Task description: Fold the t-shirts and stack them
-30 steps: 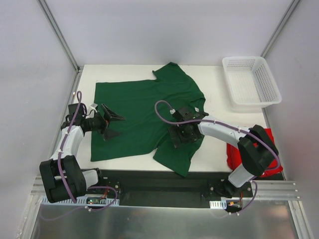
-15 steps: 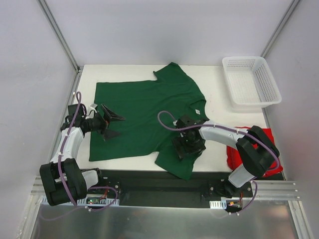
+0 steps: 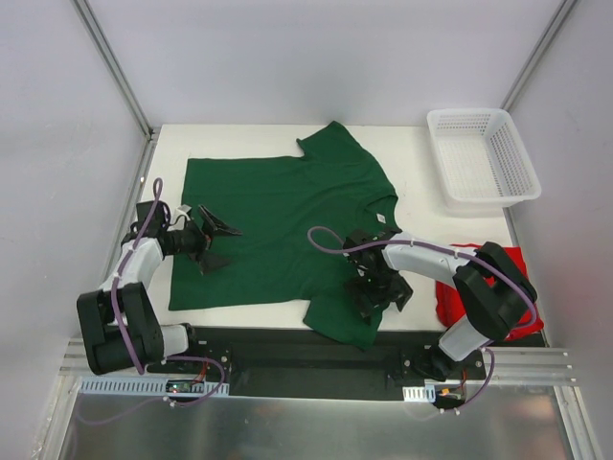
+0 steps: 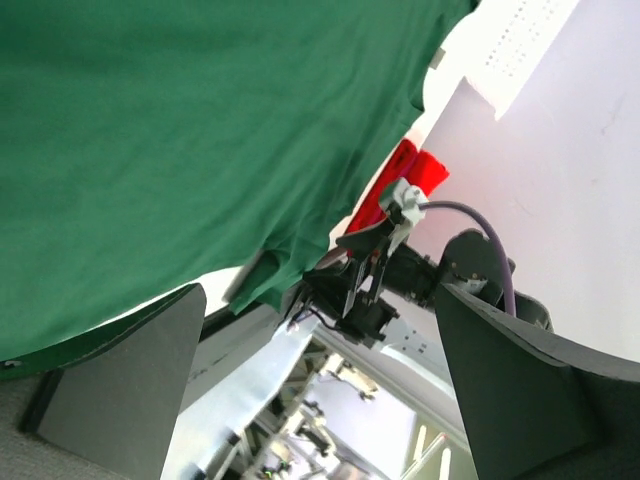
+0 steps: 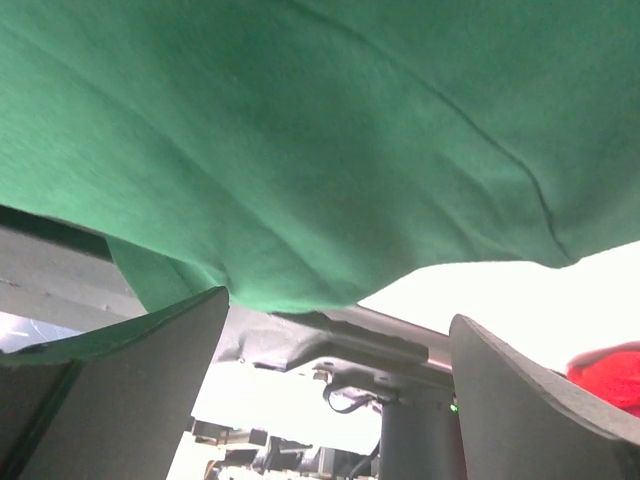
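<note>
My left pincer (image 3: 215, 242) and right pincer (image 3: 381, 292) gaped wide, empty; I feared the right would bunch the green t-shirt (image 3: 278, 211) beneath it.

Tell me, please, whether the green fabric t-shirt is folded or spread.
Spread: the green fabric t-shirt lies flat, unfolded, with both sleeves out.

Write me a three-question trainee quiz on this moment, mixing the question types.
1. True or false: a shirt lies inside the white basket.
2. The bunched t-shirt beside the right arm's base is: A blue, B red, C yellow.
3. Fill in: the ___ gripper is over the near sleeve of the green t-shirt.

Key: 1 false; 2 B; 3 right gripper.
</note>
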